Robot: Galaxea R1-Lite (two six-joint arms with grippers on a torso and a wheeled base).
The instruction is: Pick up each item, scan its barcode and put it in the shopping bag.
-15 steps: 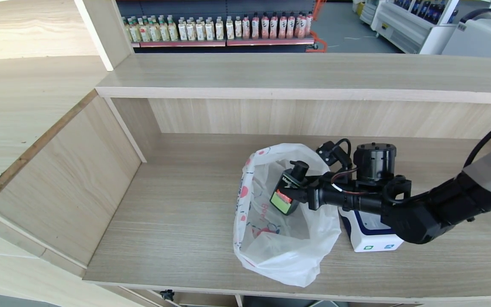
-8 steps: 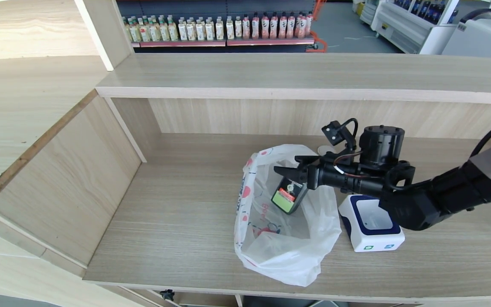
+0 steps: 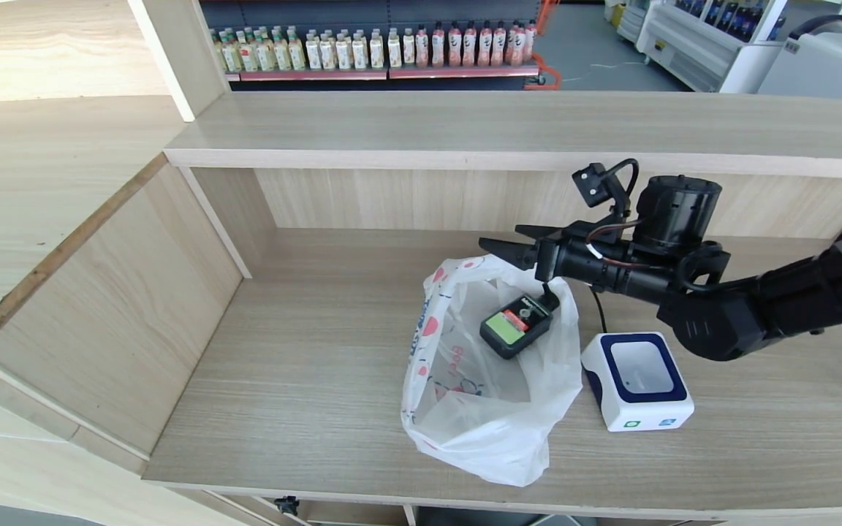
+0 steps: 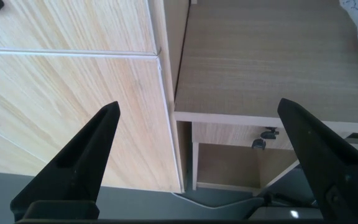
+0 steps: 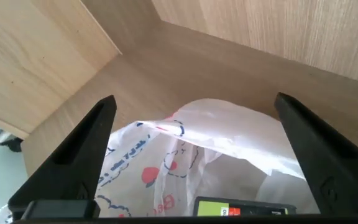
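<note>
A white plastic shopping bag [image 3: 487,394] with red and blue prints lies open on the wooden counter [image 3: 304,380]. Inside its mouth rests a black bottle with a green and red label [image 3: 517,326], also at the edge of the right wrist view as the bottle [image 5: 244,207] over the shopping bag [image 5: 166,155]. My right gripper [image 3: 512,248] hangs open above the bag's far rim, nothing between its fingers. A white and blue barcode scanner [image 3: 636,380] stands to the right of the bag. My left gripper [image 4: 197,168] is open, off the counter's front edge.
A raised wooden ledge [image 3: 523,131] runs along the back and a wooden side wall [image 3: 114,314] closes the left. Cabinet fronts [image 4: 67,93] show below the counter's edge [image 4: 272,118]. Store shelves with bottles [image 3: 370,47] stand far behind.
My right gripper let go of the bottle, which dropped into the bag and now lies flatter. The gripper opened, then rose and drew back toward the far side.
</note>
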